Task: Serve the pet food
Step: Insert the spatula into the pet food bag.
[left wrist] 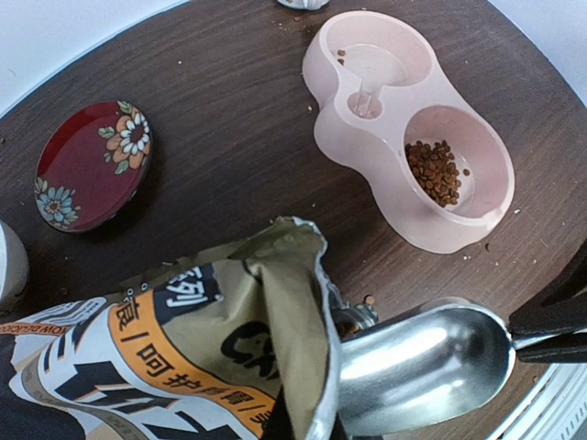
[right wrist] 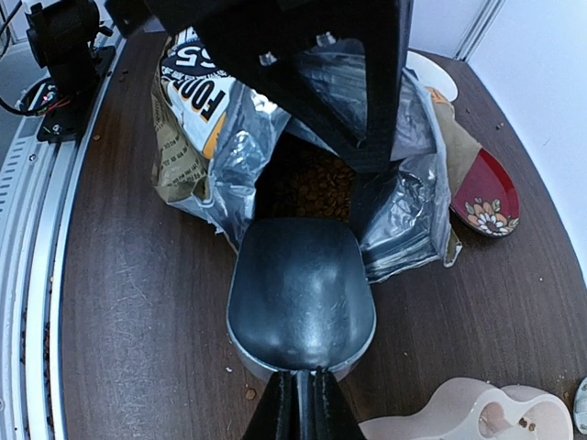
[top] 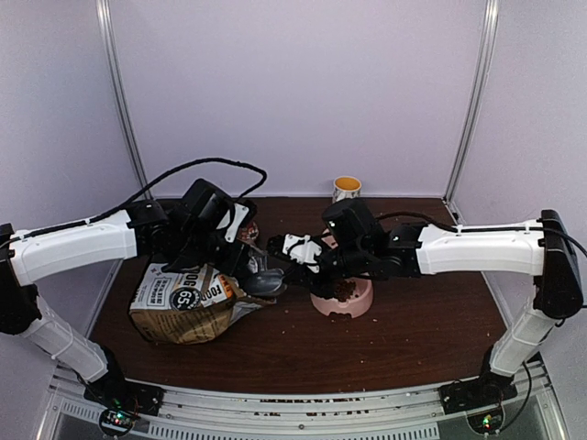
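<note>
- At the mouth of the bag (right wrist: 197,128), the left gripper (right wrist: 367,156) seemed pinched shut on the foil rim.
- The right gripper (right wrist: 303,408) was clamped on the handle of the scoop (right wrist: 301,298), whose bowl sat at the opening.
- Kibble (right wrist: 307,188) lay inside the bag, with more in the pink feeder (left wrist: 367,156).

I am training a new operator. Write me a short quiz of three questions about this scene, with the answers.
1. True or false: the bag stands upright.
2. Which end effector holds the scoop?
3. Fill the gap: a pile of kibble lies in one compartment of the pink ___.

Key
1. False: it lies on its side.
2. The right end effector, with the scoop at the bag's mouth.
3. bowl
</note>
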`<state>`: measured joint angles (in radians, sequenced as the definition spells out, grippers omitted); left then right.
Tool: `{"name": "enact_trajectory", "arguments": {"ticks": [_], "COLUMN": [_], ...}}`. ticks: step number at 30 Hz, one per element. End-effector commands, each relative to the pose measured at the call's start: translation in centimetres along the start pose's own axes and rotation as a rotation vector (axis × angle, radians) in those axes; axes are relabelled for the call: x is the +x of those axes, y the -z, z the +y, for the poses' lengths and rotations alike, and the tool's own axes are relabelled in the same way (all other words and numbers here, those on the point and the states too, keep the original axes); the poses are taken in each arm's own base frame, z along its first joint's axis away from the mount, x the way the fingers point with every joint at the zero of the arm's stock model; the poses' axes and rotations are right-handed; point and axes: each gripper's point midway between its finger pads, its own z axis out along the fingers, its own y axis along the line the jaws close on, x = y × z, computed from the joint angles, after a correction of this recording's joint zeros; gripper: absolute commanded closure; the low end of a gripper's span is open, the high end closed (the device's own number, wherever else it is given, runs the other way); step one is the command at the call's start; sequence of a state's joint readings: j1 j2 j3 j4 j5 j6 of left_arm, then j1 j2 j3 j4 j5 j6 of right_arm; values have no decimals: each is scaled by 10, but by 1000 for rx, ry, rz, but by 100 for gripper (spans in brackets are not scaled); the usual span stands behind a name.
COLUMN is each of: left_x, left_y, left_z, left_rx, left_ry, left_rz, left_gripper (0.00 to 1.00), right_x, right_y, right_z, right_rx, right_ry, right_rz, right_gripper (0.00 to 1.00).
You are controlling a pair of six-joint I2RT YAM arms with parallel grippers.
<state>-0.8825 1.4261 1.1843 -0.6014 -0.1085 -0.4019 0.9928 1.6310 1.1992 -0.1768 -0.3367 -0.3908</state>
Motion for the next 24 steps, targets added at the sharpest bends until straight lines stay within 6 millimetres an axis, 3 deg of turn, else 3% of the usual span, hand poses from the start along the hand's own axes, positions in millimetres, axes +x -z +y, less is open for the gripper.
{"name": "enact_trajectory", "arguments": {"ticks": [1,13,24], "left_x": [-52,-39,-29], "left_y": [28,26,20], "left_z": [-21,-22,-23], "left_rx": [97,112,121], "left_ry": [12,16,13], "left_rz": [-181,-144,-117], "left_gripper": [100,100,100], "right_x": [2,41,45], "right_y": [-8,-37,-60], "right_z": [1,-7,3], "right_rx": [-19,-8,-48], "right_ry": [42,26,1], "right_rz": [47,237,241], "right_gripper": [100,100,100]}}
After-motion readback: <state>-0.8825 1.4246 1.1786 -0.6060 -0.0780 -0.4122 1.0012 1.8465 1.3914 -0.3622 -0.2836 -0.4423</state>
